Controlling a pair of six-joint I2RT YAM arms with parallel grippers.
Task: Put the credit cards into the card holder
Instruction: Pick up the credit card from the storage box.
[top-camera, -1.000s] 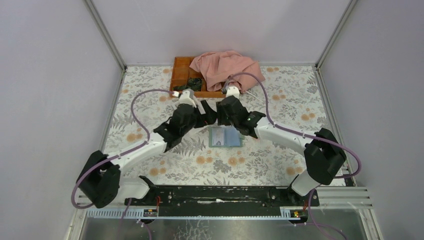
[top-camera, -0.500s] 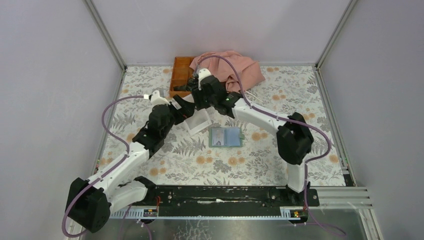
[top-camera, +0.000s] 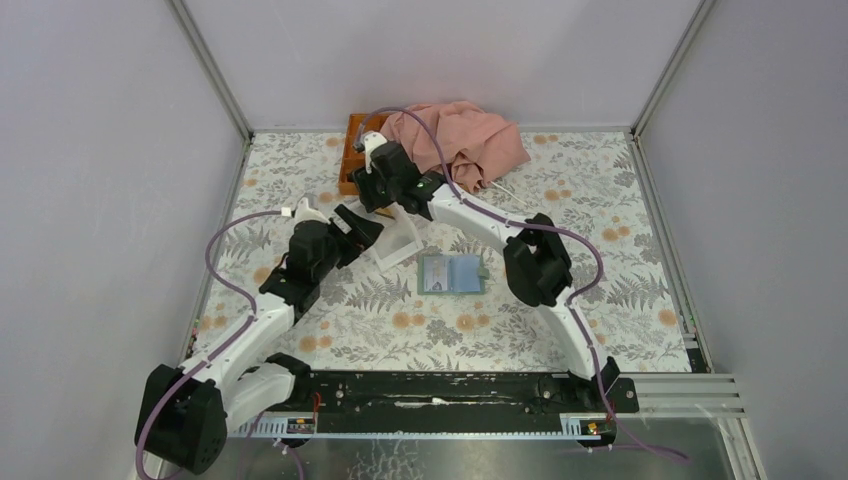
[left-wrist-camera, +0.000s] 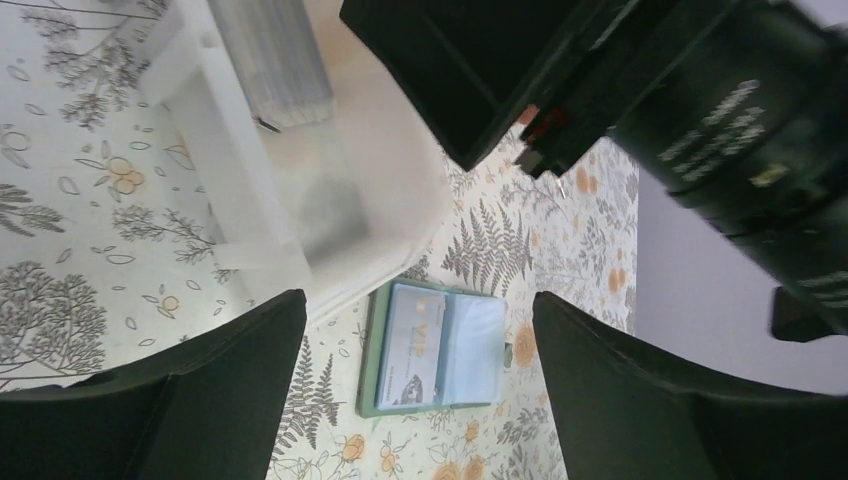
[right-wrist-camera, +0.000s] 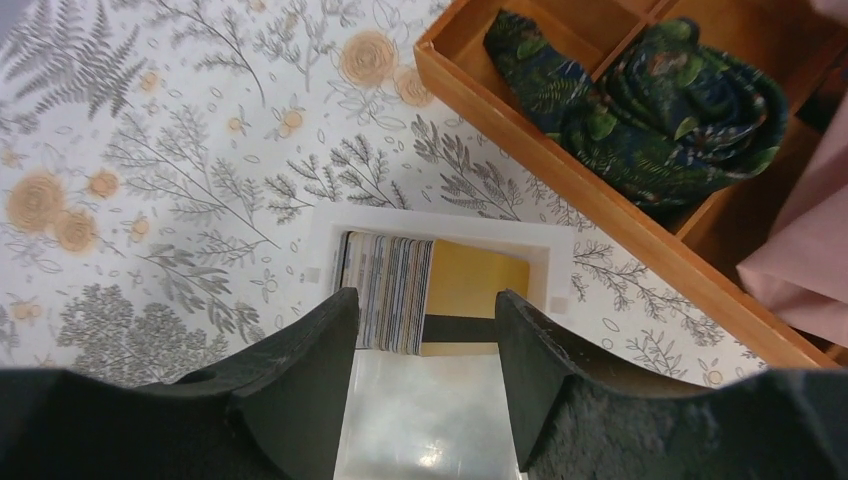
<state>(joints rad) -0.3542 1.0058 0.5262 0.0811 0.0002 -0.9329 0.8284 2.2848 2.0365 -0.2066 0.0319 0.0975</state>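
Note:
The card holder lies open on the floral table, grey-green with pale blue pockets. In the left wrist view a pale "VIP" card sits in the left pocket of the card holder. More credit cards stand packed on edge in a white box, with a yellow card beside them. My right gripper hangs open just above that box, its fingers straddling the stack. My left gripper is open and holds nothing, left of the box and above the table.
An orange wooden tray with a dark floral cloth stands right behind the white box. A pink cloth is heaped at the back. The right arm reaches over the box in the left wrist view.
My right gripper has swung from beside the card holder back and left, over the white box. My left arm has drawn back to the left, uncovering the box.

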